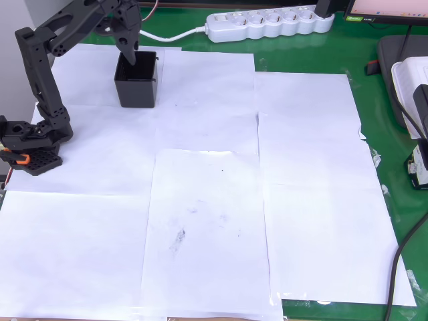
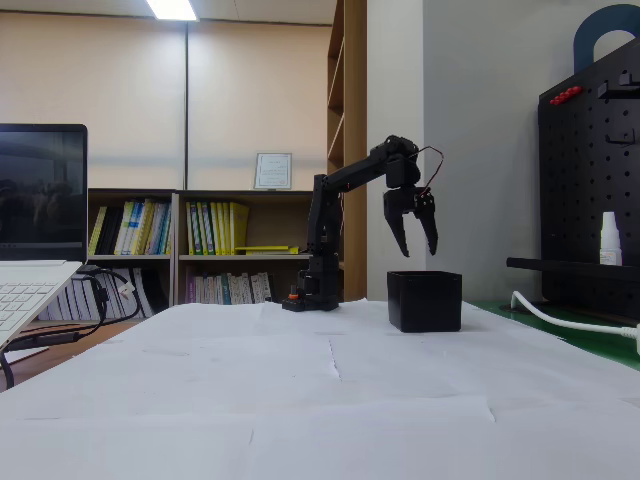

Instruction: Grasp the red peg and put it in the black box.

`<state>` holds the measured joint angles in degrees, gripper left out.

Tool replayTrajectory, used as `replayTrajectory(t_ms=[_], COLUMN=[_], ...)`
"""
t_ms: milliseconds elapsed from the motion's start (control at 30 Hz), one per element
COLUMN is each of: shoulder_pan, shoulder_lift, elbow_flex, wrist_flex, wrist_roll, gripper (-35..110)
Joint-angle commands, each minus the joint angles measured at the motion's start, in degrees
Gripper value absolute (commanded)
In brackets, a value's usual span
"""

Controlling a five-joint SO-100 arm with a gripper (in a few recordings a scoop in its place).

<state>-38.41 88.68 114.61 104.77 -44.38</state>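
While the gripper (image 2: 412, 243) hangs above the black box (image 2: 425, 301) near the counter's far left corner, jaws parted, no peg discernible between them, a release off-centre risks missing the box.

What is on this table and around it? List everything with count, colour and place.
black box: one, black, far left of the paper in the overhead view
paper sheets: several, white, overlapping, covering most of the table
table: one, green, showing along the right and far edges
power strip: one, white, far edge of the table
laptop: one, light body, dark screen, left edge of the fixed view
pegboard: one, black, right of the fixed view
bottle: one, white, on the pegboard's shelf
bookshelf: one, wooden, with books, at the back wall
arm: one, black, base at the table's left edge
gripper: one, black, open, pointing down above the black box
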Motion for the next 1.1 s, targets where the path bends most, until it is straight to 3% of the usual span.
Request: replayTrajectory(t_ms=[0, 167, 400, 600, 1067], shoulder_pan=[2.5, 12.6, 30.1, 36.8, 39.2], shoulder_lift=[-8.3, -23.8, -44.8, -60.6, -90.1], elbow_flex=[5.2, -4.4, -35.2, -64.5, -99.5], wrist_flex=[5.4, 4.7, -11.1, -27.7, -23.6], wrist_roll=[-1.2, -12.1, -32.3, -39.0, -41.3], gripper=[0, 0, 0, 0, 0])
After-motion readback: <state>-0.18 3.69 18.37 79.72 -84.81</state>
